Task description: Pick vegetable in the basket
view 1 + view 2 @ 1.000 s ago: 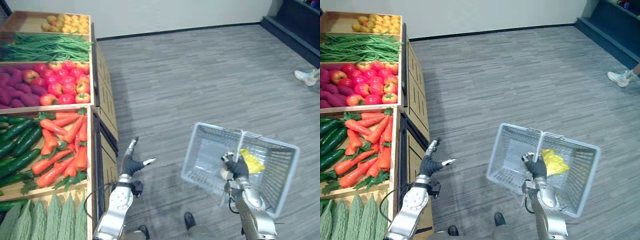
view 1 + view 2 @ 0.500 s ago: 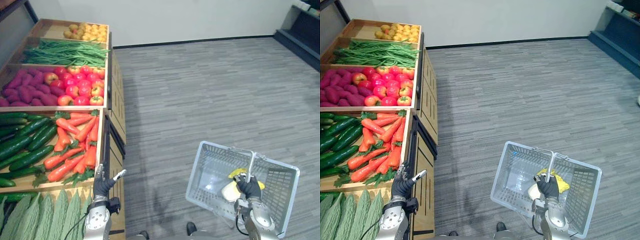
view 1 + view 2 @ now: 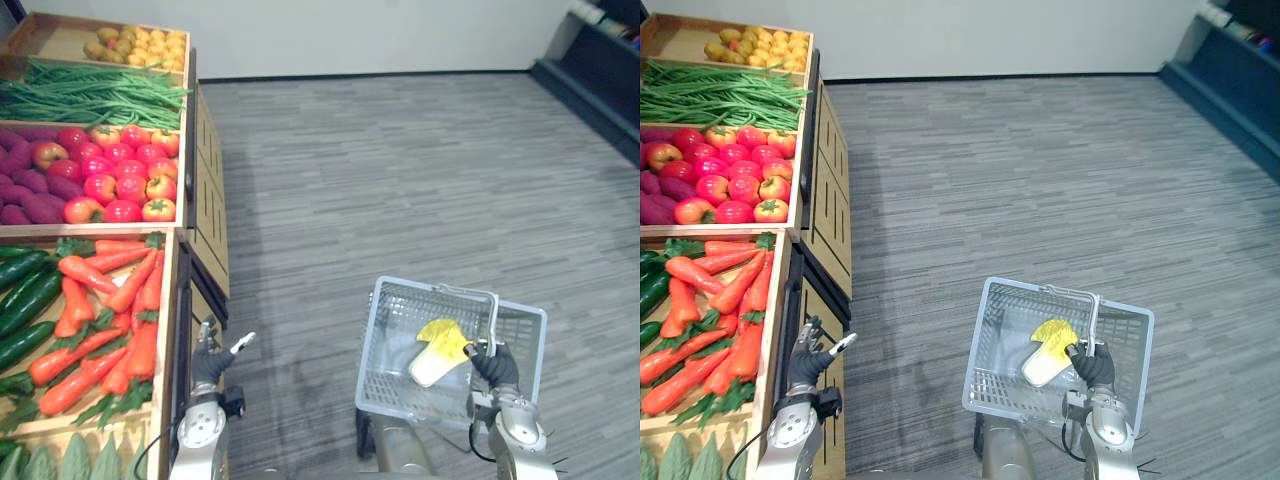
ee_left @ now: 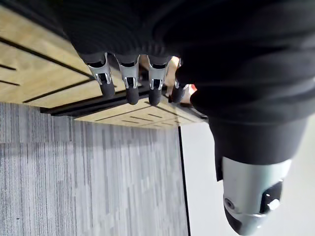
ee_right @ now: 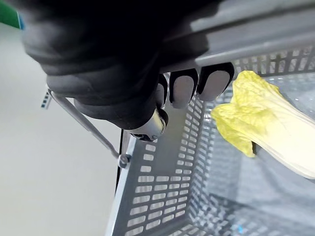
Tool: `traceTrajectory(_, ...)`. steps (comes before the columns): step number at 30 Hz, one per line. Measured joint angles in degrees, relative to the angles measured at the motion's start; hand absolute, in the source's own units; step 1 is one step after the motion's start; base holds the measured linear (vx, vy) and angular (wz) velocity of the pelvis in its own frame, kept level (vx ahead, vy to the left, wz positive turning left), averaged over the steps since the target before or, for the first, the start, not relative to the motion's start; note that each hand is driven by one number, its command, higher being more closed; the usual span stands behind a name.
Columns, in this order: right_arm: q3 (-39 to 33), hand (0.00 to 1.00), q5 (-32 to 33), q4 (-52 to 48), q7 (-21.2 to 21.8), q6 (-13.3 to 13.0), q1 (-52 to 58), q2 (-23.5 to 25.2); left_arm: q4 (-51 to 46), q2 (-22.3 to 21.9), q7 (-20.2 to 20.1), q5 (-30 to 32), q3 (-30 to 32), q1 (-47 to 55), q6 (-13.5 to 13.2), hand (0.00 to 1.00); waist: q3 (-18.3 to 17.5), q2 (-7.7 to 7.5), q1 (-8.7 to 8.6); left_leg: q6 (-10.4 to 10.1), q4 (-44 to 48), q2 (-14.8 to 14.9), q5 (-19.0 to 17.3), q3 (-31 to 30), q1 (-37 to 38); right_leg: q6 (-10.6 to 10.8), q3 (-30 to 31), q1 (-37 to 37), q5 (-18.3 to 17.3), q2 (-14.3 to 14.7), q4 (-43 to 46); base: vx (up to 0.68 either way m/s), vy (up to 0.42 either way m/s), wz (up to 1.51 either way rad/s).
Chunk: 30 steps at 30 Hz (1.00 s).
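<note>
Left eye view: a grey, fine-striped carpet floor [image 3: 400, 180] runs from the near edge to a white wall [image 3: 350, 35] at the far end, with a dark baseboard along its foot. A dark raised step [image 3: 590, 80] sits at the far right.

Along the left stands a wooden produce stand [image 3: 205, 200], split into bins. From far to near these hold small yellow fruits [image 3: 135, 45], green beans [image 3: 90, 95], purple sweet potatoes [image 3: 25, 190] beside red tomatoes [image 3: 115, 175], then cucumbers [image 3: 25, 295] beside carrots [image 3: 100, 310], and pale green ridged gourds [image 3: 75, 460] nearest.

At the near right, the right hand [image 3: 495, 365] has its fingers [image 5: 182, 88] curled round the metal handle [image 3: 493, 320] of a grey plastic basket [image 3: 372, 340], which hangs above the carpet, well apart from the stand. A napa cabbage [image 3: 438, 350], yellow-leaved with a white base, lies inside on the basket's bottom.

The left hand [image 3: 212, 360] is at the near left, just beside the stand's outer edge next to the carrot bin. Its fingers [image 4: 130, 73] are relaxed and spread, with nothing in them.
</note>
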Motion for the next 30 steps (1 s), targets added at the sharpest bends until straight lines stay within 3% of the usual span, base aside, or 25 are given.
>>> traceTrajectory(1, 0.84, 1.00, 0.00, -0.26, -0.04, 0.00, -0.23, 0.28, -0.86, -1.02, 0.13, 0.12, 0.04, 0.16, -0.05, 0.00, 0.02, 0.12, 0.45, -0.18, 3.86, 0.88, 2.52, -1.05, -0.22, -0.89, -1.12, 1.44, -3.57, 0.28, 2.37, 0.47, -0.299, 0.25)
traceTrajectory(2, 1.30, 1.00, 0.06, -0.64, -0.03, -0.01, 0.01, 0.30, -1.06, -1.46, 0.17, 0.13, -0.06, 0.08, -0.21, 0.00, 0.06, 0.24, 0.52, 0.32, 7.86, 1.46, 3.82, -1.93, -1.58, -1.30, -2.08, 2.73, -4.75, 0.52, 2.47, 0.45, -0.292, 0.39)
traceTrajectory(4, 3.44, 1.00, 0.06, -2.76, -0.04, -0.01, 1.87, 0.27, -2.04, -2.75, 0.18, 0.10, -0.45, 0.42, -0.32, 0.00, 0.22, 0.49, 1.52, 2.63, 29.81, 5.18, 12.17, -3.50, -11.27, -2.99, -5.37, 9.94, -7.34, 1.32, -1.19, 0.40, -0.257, 0.53)
traceTrajectory(6, 3.80, 1.00, 0.07, -5.17, -0.61, -0.01, 3.38, 0.39, -3.66, -3.04, 0.25, 0.06, -0.65, 1.71, -0.35, 0.00, 0.28, 0.46, 2.16, 3.06, 39.69, 6.90, 11.66, -0.28, -17.20, -3.27, -7.22, 15.73, -7.46, 1.48, -5.57, 0.36, -0.183, 0.50)
traceTrajectory(7, 3.77, 1.00, 0.07, -6.80, -0.77, -0.12, 4.31, 0.40, -4.88, -3.09, 0.40, 0.05, -0.79, 2.65, -0.38, 0.00, 0.29, 0.57, 3.18, 4.49, 41.01, 7.42, 10.71, 3.50, -19.84, -3.39, -8.20, 18.96, -7.53, 1.15, -8.35, 0.34, -0.138, 0.49)
traceTrajectory(8, 3.59, 1.00, 0.07, -7.20, -0.90, -0.16, 4.59, 0.35, -5.45, -3.10, 0.48, -0.07, -0.78, 2.97, -0.38, 0.00, 0.32, 0.54, 3.40, 5.20, 40.42, 7.64, 10.09, 5.47, -20.82, -3.39, -8.88, 20.45, -7.53, 0.94, -9.68, 0.30, -0.079, 0.59)
traceTrajectory(11, 1.27, 1.00, 0.08, -7.48, -1.47, -0.38, 5.68, 0.20, -7.01, -3.73, 0.59, -0.15, -0.98, 3.19, -0.43, 0.00, 0.05, 0.85, 4.15, 6.35, 27.36, 8.00, 9.89, 19.94, -21.89, -2.68, -15.67, 27.21, -7.92, -1.14, -14.31, 0.29, -0.012, 1.03)
traceTrajectory(13, -0.60, 1.00, 0.08, -7.65, -1.94, -0.38, 7.06, 0.03, -7.17, -4.26, 0.65, -0.18, -1.80, 2.25, -0.62, 0.00, -0.91, 2.38, 3.54, 8.47, 18.39, 7.77, 13.16, 29.75, -22.57, -0.76, -21.33, 29.12, -9.13, -1.98, -14.25, 0.25, 0.048, 1.59)
traceTrajectory(14, -1.85, 1.00, 0.10, -6.70, -2.11, -0.34, 7.26, 0.33, -7.04, -3.97, 0.67, -0.18, -2.21, 2.08, -0.63, 0.00, -1.66, 1.92, 2.81, 9.79, 13.84, 4.87, 12.27, 33.08, -21.46, 0.65, -23.84, 30.00, -10.03, -3.59, -13.87, 0.25, 0.076, 1.54)
traceTrajectory(17, -2.41, 1.00, -0.15, -3.14, -2.20, -0.20, 5.13, 0.78, -6.40, -3.48, 0.66, -0.18, -2.14, 1.77, -0.59, 0.00, -1.73, 1.96, 3.27, 12.97, 5.06, -1.29, 9.87, 30.71, -18.79, 2.31, -24.24, 30.73, -11.10, -5.44, -11.79, 0.25, 0.157, 1.23)
traceTrajectory(20, -2.41, 1.00, -1.19, 0.16, -2.11, 0.04, 3.47, 2.26, -6.33, -2.71, 0.60, -0.19, -2.13, 3.31, -0.56, 0.00, -0.71, -0.35, 3.50, 13.36, 2.00, -5.69, 8.92, 27.46, -15.58, 4.25, -23.89, 31.84, -12.50, -9.23, -4.36, 0.17, 0.091, 0.82)
traceTrajectory(22, -1.47, 1.00, -1.55, 0.57, -2.02, 0.11, 3.49, 2.99, -6.57, -2.39, 0.66, -0.20, -2.18, 4.24, -0.48, 0.00, -0.19, -1.32, 4.00, 13.49, 1.89, -7.66, 7.29, 24.92, -13.34, 3.22, -21.72, 28.96, -11.92, -12.51, 8.66, 0.21, 0.070, 0.67)
traceTrajectory(23, -1.00, 1.00, -1.74, 0.57, -1.97, 0.13, 3.68, 3.60, -6.83, -1.94, 0.72, -0.21, -2.37, 4.30, -0.32, 0.00, 0.28, -2.19, 3.84, 13.75, 2.00, -8.63, 6.14, 23.06, -12.06, 0.53, -18.29, 25.70, -11.47, -13.85, 16.72, 0.22, 0.011, 0.83)
traceTrajectory(24, -0.11, 1.00, -1.75, 0.56, -1.91, 0.15, 4.45, 4.58, -7.34, -1.33, 0.87, -0.22, -2.54, 4.40, -0.25, 0.00, -0.10, -3.27, 3.47, 14.41, 2.37, -9.20, 4.74, 21.07, -11.25, 0.26, -11.92, 22.51, -13.96, -12.82, 21.68, 0.27, -0.029, 1.04)
traceTrajectory(25, 1.05, 1.00, -1.82, 0.52, -1.88, 0.15, 4.56, 5.11, -8.18, -0.58, 1.24, -0.22, -2.47, 4.42, -0.24, 0.00, -0.33, -3.77, 3.41, 14.33, 2.92, -9.22, 4.05, 19.03, -11.06, 2.07, -5.86, 19.29, -15.58, -9.94, 22.20, 0.23, -0.061, 0.96)
traceTrajectory(26, 1.50, 1.00, -1.82, 0.37, -1.80, 0.15, 4.53, 5.27, -8.77, -0.37, 1.51, -0.22, -2.49, 4.40, -0.24, 0.00, -0.37, -3.90, 3.41, 14.24, 2.99, -9.22, 3.83, 18.12, -10.94, 2.60, -3.36, 17.60, -16.25, -8.66, 21.59, 0.23, -0.081, 1.00)
traceTrajectory(27, 2.21, 1.00, -1.79, -0.26, -1.75, 0.15, 4.76, 5.54, -10.28, -0.38, 1.95, -0.22, -2.61, 4.38, -0.25, 0.00, -0.41, -3.93, 3.20, 13.82, 3.34, -9.23, 3.38, 15.17, -10.73, 2.85, 1.50, 14.43, -17.13, -5.72, 18.81, 0.22, -0.103, 0.91)
traceTrajectory(30, 2.48, 1.00, -1.63, -0.98, -1.82, 0.08, 5.69, 5.95, -11.98, -0.78, 2.25, -0.20, -2.63, 3.52, -0.32, 0.00, -0.42, -3.94, 2.95, 12.29, 5.56, -9.21, 2.41, 9.06, -10.80, 3.31, 9.64, 11.23, -17.31, -0.85, 11.23, 0.25, -0.147, 1.19)
